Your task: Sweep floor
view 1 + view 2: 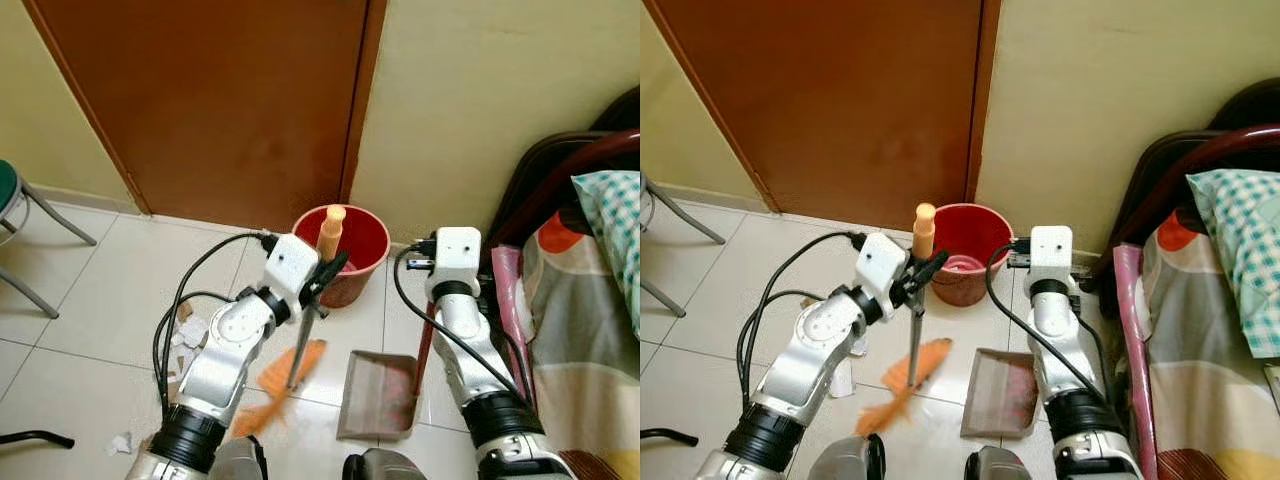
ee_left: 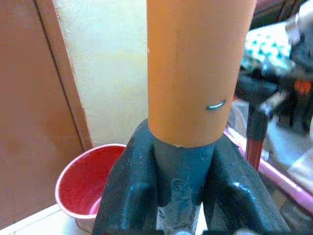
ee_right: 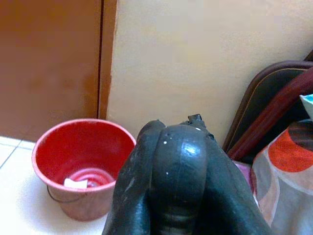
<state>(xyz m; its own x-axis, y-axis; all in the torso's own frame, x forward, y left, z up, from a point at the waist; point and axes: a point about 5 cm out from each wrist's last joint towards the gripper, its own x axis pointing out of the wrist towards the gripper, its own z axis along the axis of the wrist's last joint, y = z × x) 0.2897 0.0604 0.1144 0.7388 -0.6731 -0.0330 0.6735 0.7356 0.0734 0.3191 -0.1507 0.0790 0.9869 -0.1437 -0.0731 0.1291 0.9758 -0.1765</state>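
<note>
Broom (image 1: 300, 350), frame centre: light, rigid shaft, soft orange bristles; clamped below its orange cap by left gripper (image 1: 322, 280). Dustpan (image 1: 378, 397), lower centre: handle apparently enclosed by right gripper (image 3: 178, 181), fingers closed.

A bucket (image 1: 341, 252) stands on the tiled floor (image 1: 90, 300) at the foot of the wall, just right of the door (image 1: 220, 100). A scrap of paper (image 3: 75, 183) lies inside it. In front of the bucket, the left gripper (image 1: 322, 278) clamps the broom handle (image 1: 330, 228), which rises upright, its bristles (image 1: 280, 385) on the floor below. Just right of the bristles lies the dustpan (image 1: 378, 396), with the right gripper (image 3: 178, 181) above its handle (image 1: 426, 345). Paper scraps (image 1: 190, 335) lie left of the left arm. A stool (image 1: 25, 215) stands far left. A bed (image 1: 580, 330) runs along the right side, a pillow (image 1: 612, 215) on it.
</note>
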